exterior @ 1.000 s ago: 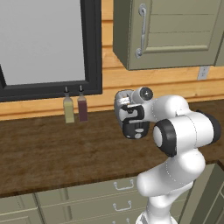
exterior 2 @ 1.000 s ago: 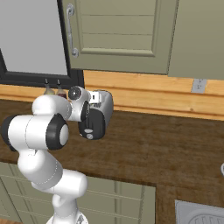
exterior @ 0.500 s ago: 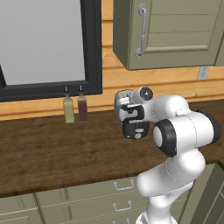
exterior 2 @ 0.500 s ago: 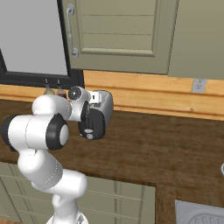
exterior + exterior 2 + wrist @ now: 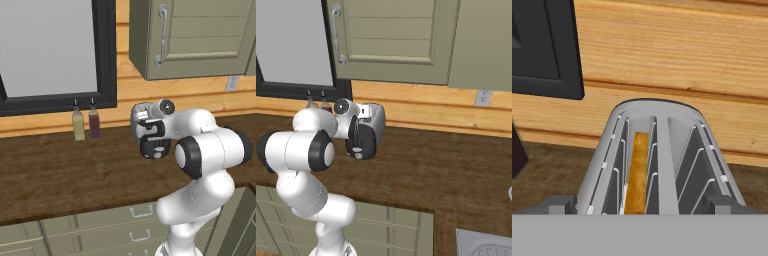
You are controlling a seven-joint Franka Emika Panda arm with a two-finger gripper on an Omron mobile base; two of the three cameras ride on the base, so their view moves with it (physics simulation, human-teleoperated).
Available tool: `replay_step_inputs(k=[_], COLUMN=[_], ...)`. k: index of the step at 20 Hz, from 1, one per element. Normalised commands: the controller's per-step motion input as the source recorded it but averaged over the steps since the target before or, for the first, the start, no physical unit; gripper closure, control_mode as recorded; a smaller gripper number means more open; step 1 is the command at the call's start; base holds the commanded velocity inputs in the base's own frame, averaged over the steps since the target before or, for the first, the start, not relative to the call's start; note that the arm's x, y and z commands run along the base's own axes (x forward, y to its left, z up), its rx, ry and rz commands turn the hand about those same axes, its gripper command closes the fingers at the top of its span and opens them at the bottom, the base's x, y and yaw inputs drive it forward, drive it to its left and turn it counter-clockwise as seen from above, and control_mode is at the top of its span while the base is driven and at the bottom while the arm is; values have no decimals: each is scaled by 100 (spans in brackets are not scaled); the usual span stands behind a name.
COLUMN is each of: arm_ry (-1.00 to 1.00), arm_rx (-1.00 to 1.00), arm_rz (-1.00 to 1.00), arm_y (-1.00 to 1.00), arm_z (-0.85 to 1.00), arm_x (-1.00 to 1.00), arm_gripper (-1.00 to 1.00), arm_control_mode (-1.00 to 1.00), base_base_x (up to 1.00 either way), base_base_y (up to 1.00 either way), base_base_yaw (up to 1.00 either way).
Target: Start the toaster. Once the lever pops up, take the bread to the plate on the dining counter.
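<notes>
The dark wood desk (image 5: 60, 170) carries the silver toaster (image 5: 375, 120) against the plank wall, near two small bottles (image 5: 85, 125). The gripper (image 5: 150, 145) hangs just before it, apparently spread wide, gripping nothing. The bread (image 5: 637, 170) sits sunk in the toaster's left slot.

Dark brown wood-grain worktop (image 5: 60, 170) runs along a wall of light horizontal wood planks (image 5: 421, 107). Black-framed window w/ pale grey pane (image 5: 47, 47) at upper left. Grey-green panelled wall cabinets (image 5: 200, 37) w/ metal handle (image 5: 161, 35) above. Grey-green drawers (image 5: 100, 230) below the worktop. White outlet (image 5: 483, 98) on the wall. Two small bottles, one yellowish (image 5: 78, 124), one dark red (image 5: 94, 122), stand under the window.
</notes>
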Motion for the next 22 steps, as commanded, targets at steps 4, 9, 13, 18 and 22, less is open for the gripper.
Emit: replay_step_inputs(k=[4, 9, 13, 18, 22], arm_ry=[0, 0, 0, 0, 0], arm_rx=[0, 0, 0, 0, 0], arm_rz=[0, 0, 0, 0, 0], arm_y=[0, 0, 0, 0, 0], arm_z=[0, 0, 0, 0, 0], arm_x=[0, 0, 0, 0, 0], arm_gripper=[-100, -100, -100, -100, -100], arm_control_mode=[-100, -100, -100, -100, -100], base_base_x=[0, 0, 0, 0, 0], base_base_y=[0, 0, 0, 0, 0], base_base_yaw=[0, 0, 0, 0, 0])
